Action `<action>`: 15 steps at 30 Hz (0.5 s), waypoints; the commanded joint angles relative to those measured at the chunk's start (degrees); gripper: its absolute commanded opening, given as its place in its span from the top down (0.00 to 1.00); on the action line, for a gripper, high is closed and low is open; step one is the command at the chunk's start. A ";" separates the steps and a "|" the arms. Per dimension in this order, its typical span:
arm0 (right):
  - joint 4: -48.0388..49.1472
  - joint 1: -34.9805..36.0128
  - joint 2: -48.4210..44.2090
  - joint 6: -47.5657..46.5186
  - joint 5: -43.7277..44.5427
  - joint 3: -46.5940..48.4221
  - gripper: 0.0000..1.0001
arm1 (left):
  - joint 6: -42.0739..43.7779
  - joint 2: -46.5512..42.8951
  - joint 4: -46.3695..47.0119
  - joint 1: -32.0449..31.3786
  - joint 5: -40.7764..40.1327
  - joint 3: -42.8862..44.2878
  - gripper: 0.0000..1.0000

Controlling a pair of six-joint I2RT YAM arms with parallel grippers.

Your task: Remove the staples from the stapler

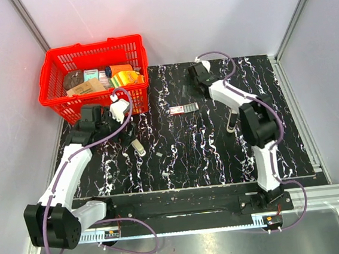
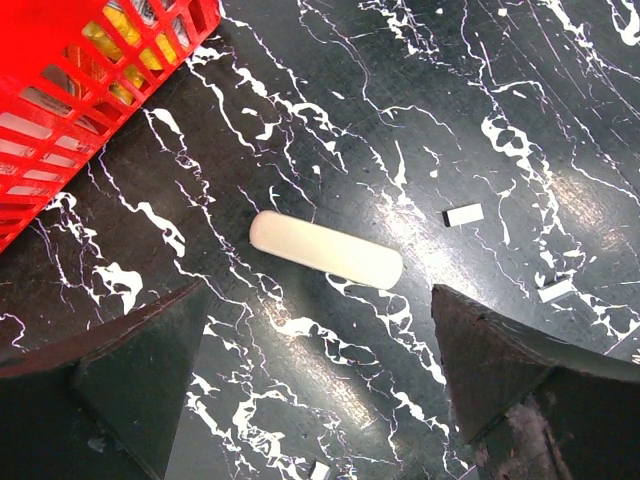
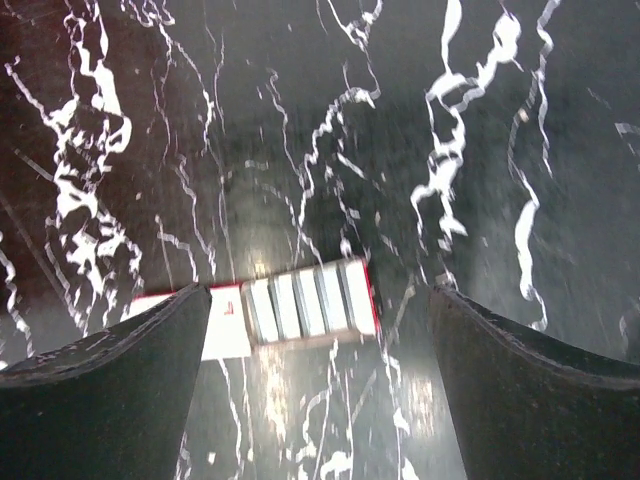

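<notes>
Both pincers stand spread wide, holding nothing. The left gripper [image 2: 318, 300] hangs over the stapler [image 2: 325, 250] at mid-frame, with the basket [image 2: 40, 190] crowding the upper left. The right gripper [image 3: 318, 295] hovers over the staple box [image 3: 300, 305], bare table [image 3: 500, 120] all around.

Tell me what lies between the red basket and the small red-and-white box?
Nothing: between basket and box the top view shows bare marbled tabletop.
</notes>
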 commanded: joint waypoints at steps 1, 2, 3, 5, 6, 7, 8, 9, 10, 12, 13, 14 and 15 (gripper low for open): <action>-0.11 0.25 7.12 -7.20 -0.13 11.48 0.05 | 1.22 0.44 1.46 1.50 2.56 0.14 0.01; -0.37 0.17 8.71 -7.91 -0.74 13.59 0.05 | 1.40 0.61 1.46 1.76 2.73 0.05 0.01; -0.81 0.25 10.46 -8.26 -1.27 15.26 0.05 | 1.48 0.79 1.55 2.03 2.91 -0.04 0.01; -2.12 0.25 13.71 -8.70 -1.89 18.51 0.05 | 1.57 1.14 1.90 2.55 3.17 -0.30 0.01; -2.83 0.25 15.21 -8.88 -2.24 19.83 0.05 | 1.75 1.31 2.07 2.82 3.17 -0.48 0.01; -3.79 0.25 16.27 -9.05 -2.77 21.15 0.05 | 1.84 1.40 2.16 2.91 3.26 -0.57 0.01; -4.50 0.25 17.50 -9.14 -2.86 22.04 0.05 | 1.84 1.58 2.25 3.17 3.52 -0.57 0.01; -5.20 0.17 18.55 -9.32 -3.21 23.09 0.05 | 1.92 1.75 2.25 3.34 3.61 -0.57 0.01; -5.73 0.25 19.26 -9.58 -3.47 23.62 0.05 | 1.92 1.76 2.43 3.52 3.79 -0.57 0.01; -6.35 0.25 20.23 -9.58 -4.09 24.24 0.06 | 1.92 2.02 2.52 3.70 3.96 -0.65 0.01; -6.52 0.25 20.41 -9.50 -4.44 24.15 0.06 | 1.84 2.02 2.60 3.78 3.96 -0.65 0.01; -6.70 0.25 20.76 -9.32 -4.53 24.07 0.07 | 1.92 2.11 2.60 3.79 3.88 -0.65 0.01; -6.79 0.25 20.85 -9.23 -5.23 23.89 0.07 | 1.92 2.02 2.60 3.96 4.05 -0.57 0.01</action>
